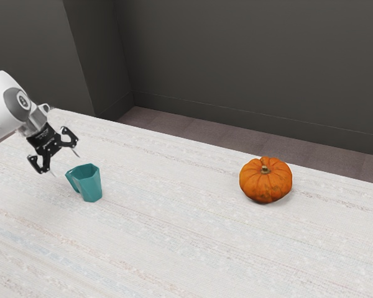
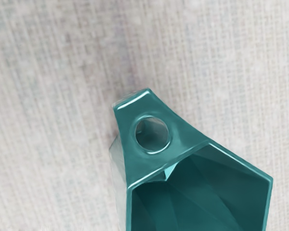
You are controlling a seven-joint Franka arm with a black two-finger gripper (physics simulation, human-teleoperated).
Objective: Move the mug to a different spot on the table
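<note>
A teal faceted mug (image 1: 86,181) stands upright on the pale table (image 1: 193,230) at the exterior view's left, its handle turned toward the arm. My gripper (image 1: 63,154) hangs open just above and to the left of the mug, fingers spread and touching nothing. In the wrist view the mug (image 2: 192,178) lies right under the hand, with its open mouth and the round hole of its handle (image 2: 151,133) facing up.
An orange pumpkin (image 1: 265,179) sits on the table toward the exterior view's right, well away from the mug. Dark walls and a brown floor lie beyond the table's far edge. Bare tabletop stretches between mug and pumpkin and toward the front.
</note>
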